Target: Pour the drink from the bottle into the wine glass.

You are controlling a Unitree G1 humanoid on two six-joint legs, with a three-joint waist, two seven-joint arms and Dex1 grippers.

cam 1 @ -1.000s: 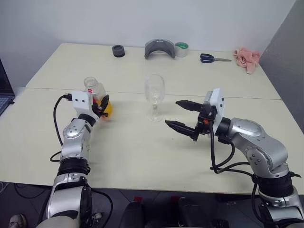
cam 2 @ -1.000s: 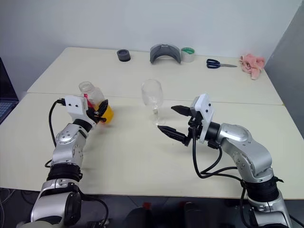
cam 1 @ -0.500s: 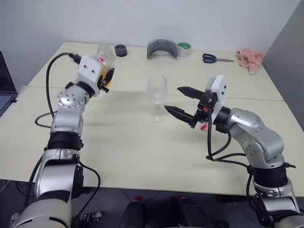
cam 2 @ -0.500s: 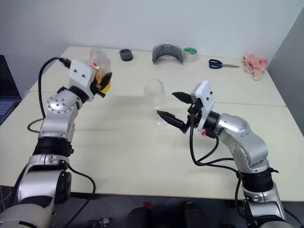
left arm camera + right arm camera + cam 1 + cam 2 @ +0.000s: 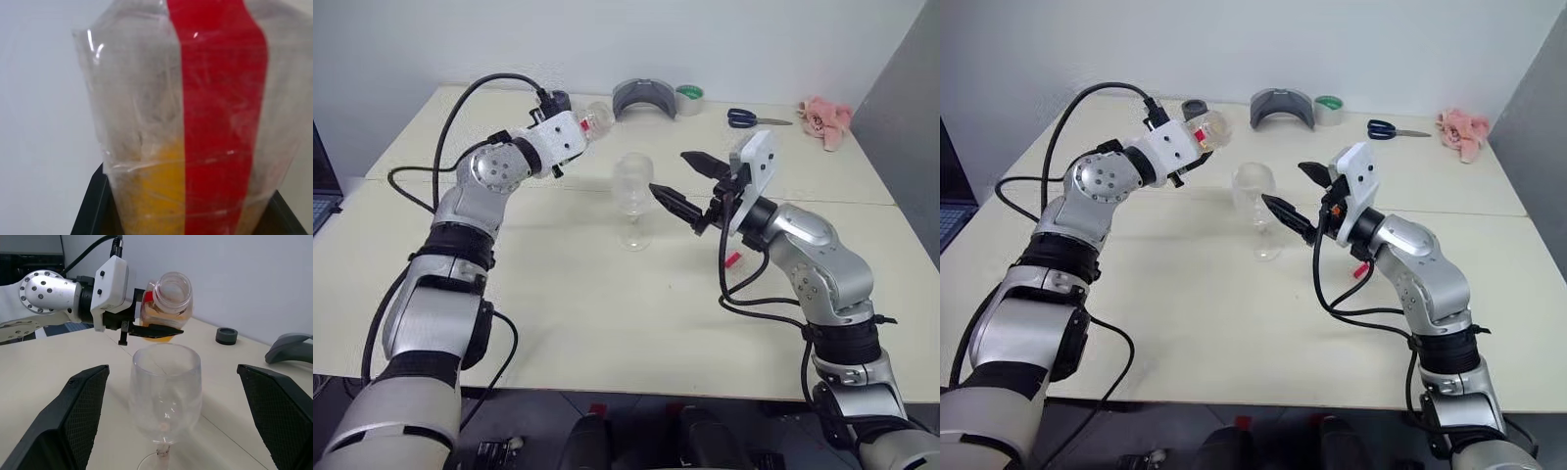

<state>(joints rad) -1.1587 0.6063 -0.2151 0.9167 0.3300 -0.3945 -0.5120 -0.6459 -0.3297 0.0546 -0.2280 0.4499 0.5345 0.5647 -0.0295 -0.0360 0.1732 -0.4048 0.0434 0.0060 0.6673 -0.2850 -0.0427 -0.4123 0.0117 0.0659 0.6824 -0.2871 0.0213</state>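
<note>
A pale table point(image 5: 607, 323) carries the wine glass point(image 5: 632, 199) centrally; at twelve o'clock lie tape point(image 5: 687, 100), scissors point(image 5: 748, 119), pink cloth point(image 5: 825, 117).

Glass point(image 5: 633, 199) stands mid-table point(image 5: 607, 323). Bottle point(image 5: 167, 307) held tipped up-left of glass. Right gripper point(image 5: 687, 184) just right of glass. Behind glass, at far edge: puck point(image 5: 1195, 109), holder point(image 5: 643, 99), tape point(image 5: 688, 99), scissors point(image 5: 752, 119), cloth point(image 5: 826, 118).

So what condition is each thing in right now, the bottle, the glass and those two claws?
bottle: uncapped, tipped toward the glass, part full of orange drink
wine glass: upright on the table, empty
left gripper: shut on the bottle
right gripper: open, fingers just right of the glass
</note>
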